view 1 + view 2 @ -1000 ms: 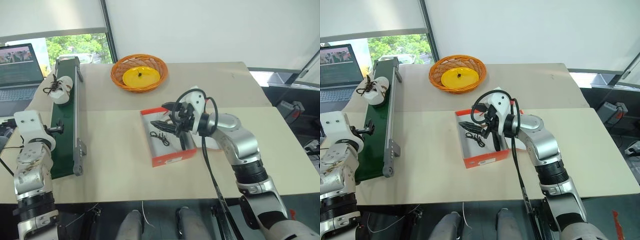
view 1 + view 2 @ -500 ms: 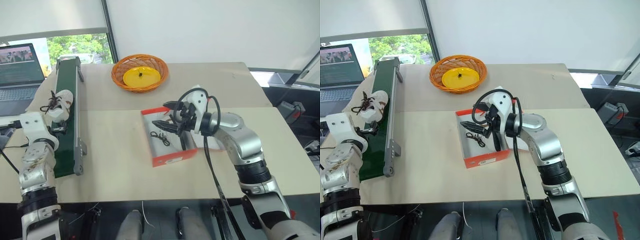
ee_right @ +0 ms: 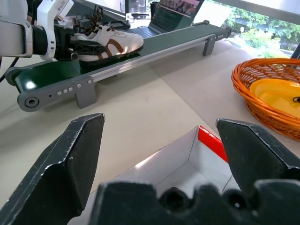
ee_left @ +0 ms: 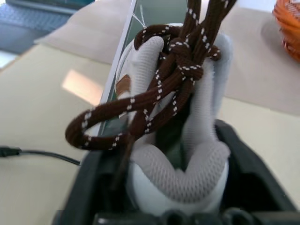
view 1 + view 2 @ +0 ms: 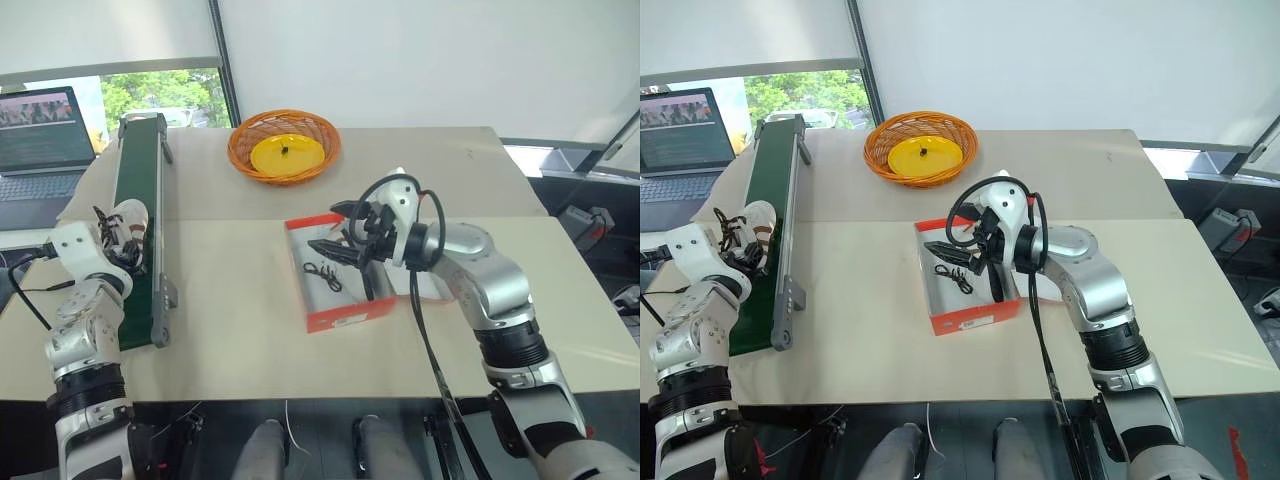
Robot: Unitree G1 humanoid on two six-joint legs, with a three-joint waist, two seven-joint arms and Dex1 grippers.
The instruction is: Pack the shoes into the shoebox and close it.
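**A:** Lower left of the head view, the left gripper [image 4: 164, 150] is on the shoe [image 3: 110, 40]. It's a white lace-up with brown laces, lying on the green belt [image 5: 135, 300].

**B:** Gripped?

**A:** Looks so. The black fingers [image 4: 243, 173] press the heel from both sides.

**B:** So this is the pick, I'd say. And the box [image 5: 345, 318]?

**A:** Centre of frame, lid open, white inside. There's a dark tangle on its floor; I can't tell what it is. The right gripper [image 3: 159, 126] hovers over it, jaws spread wide and holding nothing.

**B:** Next move?

**A:** My guess is lift the shoe off the belt and carry it right, to the box. The right gripper sits above the opening, so it may need to clear out.

**B:** Beyond that?

**A:** An orange basket [image 5: 240, 160] at upper centre, well apart from the box.
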